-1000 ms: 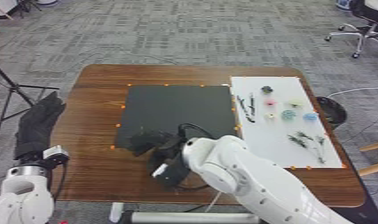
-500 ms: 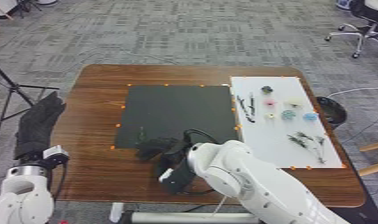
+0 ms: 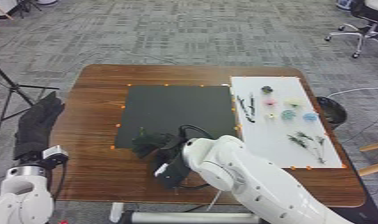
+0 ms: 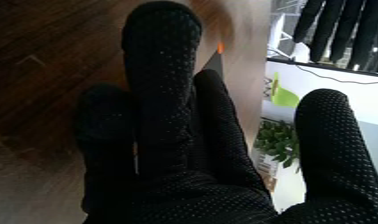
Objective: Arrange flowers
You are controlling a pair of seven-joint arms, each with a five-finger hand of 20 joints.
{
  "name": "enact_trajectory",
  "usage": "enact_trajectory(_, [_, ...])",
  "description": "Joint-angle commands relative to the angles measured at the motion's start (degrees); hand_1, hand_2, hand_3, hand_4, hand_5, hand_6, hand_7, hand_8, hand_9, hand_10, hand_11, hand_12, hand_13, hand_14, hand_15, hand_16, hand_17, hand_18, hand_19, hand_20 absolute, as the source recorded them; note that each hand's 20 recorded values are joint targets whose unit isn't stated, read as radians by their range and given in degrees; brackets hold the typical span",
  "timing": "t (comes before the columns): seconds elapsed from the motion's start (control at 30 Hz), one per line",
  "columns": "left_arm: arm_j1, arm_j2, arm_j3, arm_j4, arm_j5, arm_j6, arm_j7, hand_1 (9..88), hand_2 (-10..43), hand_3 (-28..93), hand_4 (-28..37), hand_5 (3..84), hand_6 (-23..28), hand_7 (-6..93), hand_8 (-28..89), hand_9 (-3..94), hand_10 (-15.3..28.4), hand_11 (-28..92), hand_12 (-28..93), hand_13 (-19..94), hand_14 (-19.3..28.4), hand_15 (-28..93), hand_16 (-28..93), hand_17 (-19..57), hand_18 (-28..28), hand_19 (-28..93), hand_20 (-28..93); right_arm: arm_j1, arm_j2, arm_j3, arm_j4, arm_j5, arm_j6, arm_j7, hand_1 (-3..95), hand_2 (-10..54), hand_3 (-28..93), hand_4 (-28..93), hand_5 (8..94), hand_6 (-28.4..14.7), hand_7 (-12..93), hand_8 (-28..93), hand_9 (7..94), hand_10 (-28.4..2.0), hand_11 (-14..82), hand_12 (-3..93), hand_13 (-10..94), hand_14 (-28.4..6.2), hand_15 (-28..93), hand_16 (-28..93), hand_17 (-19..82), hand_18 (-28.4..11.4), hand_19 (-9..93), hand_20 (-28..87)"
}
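Flowers in pink, teal, blue, yellow, pale green and a dark shade lie on a white board, ahead of the right hand and well off to its right, small heads set loosely apart. Two dark twigs lie on the same board, between the right hand and most of those heads, and leafy green sprigs lie on the board's nearer part, almost straight out to the right of the hand. Just ahead of the right hand's fingers a small bit of green shows against a black mat; whether the hand touches it cannot be told. The right hand is at the near edge of that mat, most of which stretches away in front of it. In the right wrist view the right hand is wide, its fingers fairly straight and its thumb standing well away from them, with nothing seen in its grasp. An orange marker sits by a mat corner near its fingertips. The left hand is well to the right hand's left, fingers extended and close together, beside the brown table.
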Motion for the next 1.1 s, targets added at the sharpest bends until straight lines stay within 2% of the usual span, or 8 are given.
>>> enact_trajectory(0.03, [0.0,-0.80,-0.46,-0.33,0.57,-0.85,-0.56,17.2,5.8,74,-28.3,39.7,1.2,10.1,-7,36.6,11.6,11,11,33,13.7,9,3,0.5,10.7,2,14,0.4,-1.8,-0.2,1.2,-0.6,-0.9,-0.2,22.4,13.1,52,-9,48.7,-9.3,3,-6,44.7,-14.5,4.5,4.9,89,-8.1,44,29,51,-19.5,91,39])
enact_trajectory(0.47, [0.2,0.00,0.08,-0.33,-0.15,-0.21,-0.14,17.2,5.8,73,-28.3,39.7,1.1,10.1,-7,36.6,11.5,11,11,32,13.7,9,3,0.5,10.7,2,14,-1.5,3.8,-0.2,-2.9,1.9,-1.6,0.9,22.4,13.2,52,-9,48.8,-9.3,3,-6,44.7,-14.6,4.5,4.9,89,-8.0,44,29,51,-19.4,90,39])
enact_trajectory(0.8, [-0.1,-1.21,-0.73,-0.33,0.94,-1.18,-0.78,17.2,5.7,73,-28.3,39.8,1.3,10.1,-7,36.5,11.5,11,11,32,13.7,9,3,0.5,10.7,2,14,-0.8,1.8,1.0,0.4,-0.2,-1.8,0.1,22.7,13.3,52,-9,48.8,-9.2,3,-6,44.8,-14.5,4.6,5.0,89,-8.1,44,29,51,-19.5,91,39])
enact_trajectory(1.1, [-0.1,-1.07,-0.64,-0.33,0.81,-1.06,-0.71,17.1,5.6,74,-28.3,39.7,1.2,10.0,-7,36.6,11.5,11,11,33,13.7,9,3,0.5,10.7,2,14,0.0,0.6,0.7,1.3,-0.6,-2.1,-0.1,22.4,13.4,52,-9,49.0,-9.1,3,-6,45.0,-14.4,4.7,5.1,88,-8.0,44,29,51,-19.5,91,39])
